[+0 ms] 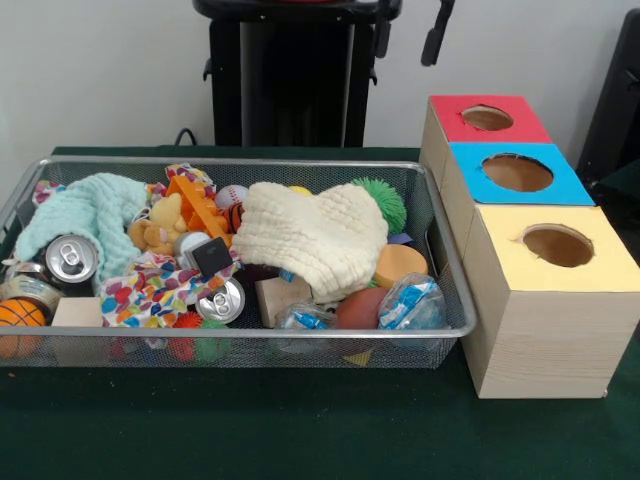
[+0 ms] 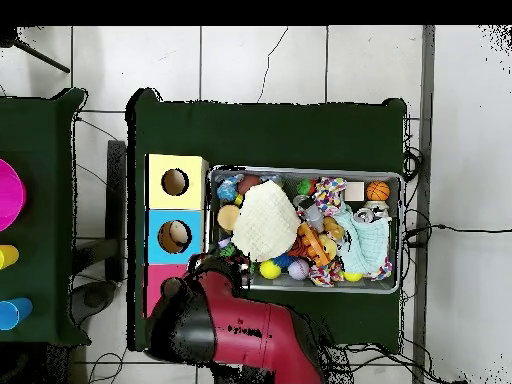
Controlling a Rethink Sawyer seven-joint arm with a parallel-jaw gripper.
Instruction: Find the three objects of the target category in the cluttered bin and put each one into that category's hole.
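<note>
While the gripper is open, two packets in the bin look light, crinkly, slippery; pinch mid-body.

The bin sits on the green desk, heaped with clutter: a cream knitted cloth on top at the middle, a mint cloth at the left, two silver cans. Two clear packets with blue print lie against the near rim. Beside the bin stand three wooden boxes, topped yellow, blue and red, each with a round hole.
</note>
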